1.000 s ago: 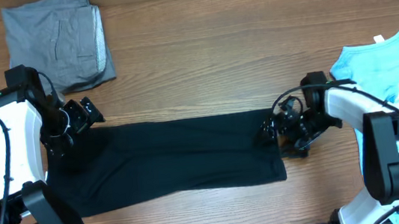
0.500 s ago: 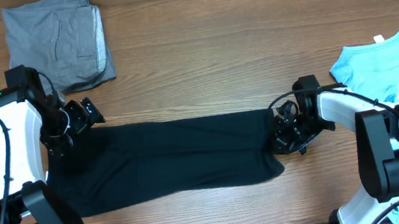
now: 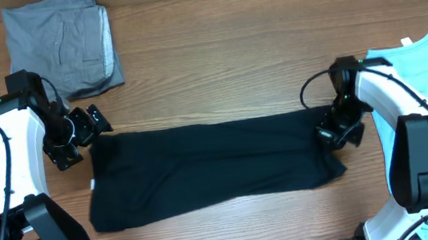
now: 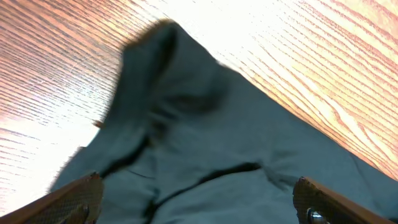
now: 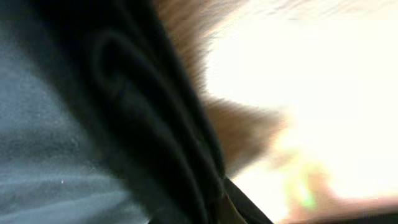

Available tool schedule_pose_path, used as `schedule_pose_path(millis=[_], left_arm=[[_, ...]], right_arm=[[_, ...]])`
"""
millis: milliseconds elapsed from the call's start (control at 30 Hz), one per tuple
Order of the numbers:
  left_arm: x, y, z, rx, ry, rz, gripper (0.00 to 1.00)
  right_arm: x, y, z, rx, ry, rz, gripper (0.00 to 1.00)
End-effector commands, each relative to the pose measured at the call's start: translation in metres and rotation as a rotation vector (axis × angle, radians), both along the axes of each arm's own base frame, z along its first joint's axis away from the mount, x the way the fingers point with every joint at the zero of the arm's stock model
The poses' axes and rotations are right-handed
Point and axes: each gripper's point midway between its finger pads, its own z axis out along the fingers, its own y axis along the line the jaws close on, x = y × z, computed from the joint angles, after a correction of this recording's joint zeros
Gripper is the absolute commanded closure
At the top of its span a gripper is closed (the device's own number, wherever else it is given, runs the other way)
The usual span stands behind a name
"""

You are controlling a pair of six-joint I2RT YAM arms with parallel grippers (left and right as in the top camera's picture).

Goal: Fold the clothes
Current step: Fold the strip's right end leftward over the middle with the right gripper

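The black T-shirt [image 3: 203, 170] lies as a long band across the wood-grain counter [image 3: 224, 62], right fingers [image 3: 333, 135] clamped on its right end, left fingers [image 3: 97, 118] spread wide beside its left end, grey garment [image 3: 60, 48] beyond that end, light-blue T-shirt [image 3: 427, 71] past its right.

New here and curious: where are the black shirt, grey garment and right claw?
black shirt [image 3: 203, 170]: overhead view, cloth's middle.
grey garment [image 3: 60, 47]: overhead view, its middle.
right claw [image 3: 334, 135]: overhead view, between its tips.
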Motion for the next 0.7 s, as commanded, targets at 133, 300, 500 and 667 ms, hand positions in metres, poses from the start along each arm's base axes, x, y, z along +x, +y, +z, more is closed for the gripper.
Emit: schedule_pose_path(millis=[133, 300, 500, 667], left_arm=[[0.000, -0.003, -0.001, -0.006, -0.006, -0.027, 0.00], [0.000, -0.003, -0.001, -0.006, -0.005, -0.027, 0.00], [0.000, -0.003, -0.001, -0.006, -0.005, -0.027, 0.00], [0.000, -0.003, -0.001, -0.006, -0.005, -0.027, 0.00]], right_arm=[[0.024, 0.008, 0.050, -0.174, -0.169, 0.066, 0.96], [0.029, 0.069, 0.063, -0.074, -0.273, 0.184, 0.96], [0.022, 0.144, 0.064, 0.109, -0.335, 0.322, 0.96], [0.013, 0.183, 0.064, 0.145, -0.368, 0.355, 0.95]])
